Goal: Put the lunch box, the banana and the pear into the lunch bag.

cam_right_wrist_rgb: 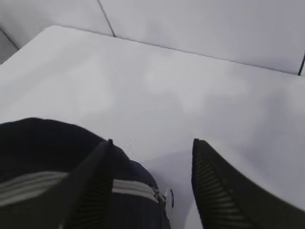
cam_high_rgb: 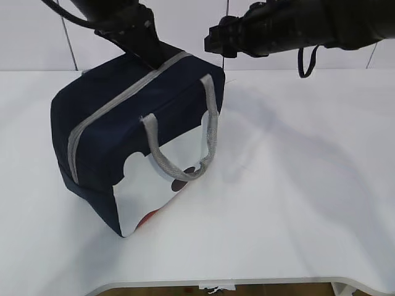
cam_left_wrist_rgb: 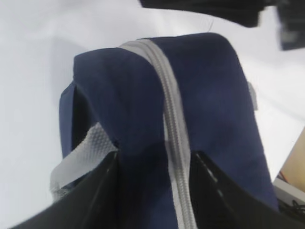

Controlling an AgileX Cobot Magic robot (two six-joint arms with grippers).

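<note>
A plain white surface [cam_high_rgb: 296, 203] fills the scene, with a pale panelled wall behind it. The lunch bag [cam_high_rgb: 129, 123] stands on the left half of the surface, navy fabric uppermost, its grey zipper [cam_high_rgb: 117, 102] running closed along the top from the near left corner to the far end. A grey webbing handle [cam_high_rgb: 185, 151] droops over the white side panel facing the camera.

The left gripper [cam_left_wrist_rgb: 152, 191] hangs directly over the far end of the bag. In the left wrist view its jaws stand apart, one on each side of the zipper line, with navy fabric and the zipper between them; whether the fingers [cam_left_wrist_rgb: 90, 200] actually touch the cloth cannot be told, and nothing is pinched.

The right gripper [cam_right_wrist_rgb: 152, 186] sits at the bag's far end, above the surface. Its jaws are spread too, holding nothing. Between them, low in the right wrist view, lie the end of the zipper and its small metal pull [cam_right_wrist_rgb: 167, 198], with bare white surface beyond.

The lunch box, banana and pear are not visible in any view.
</note>
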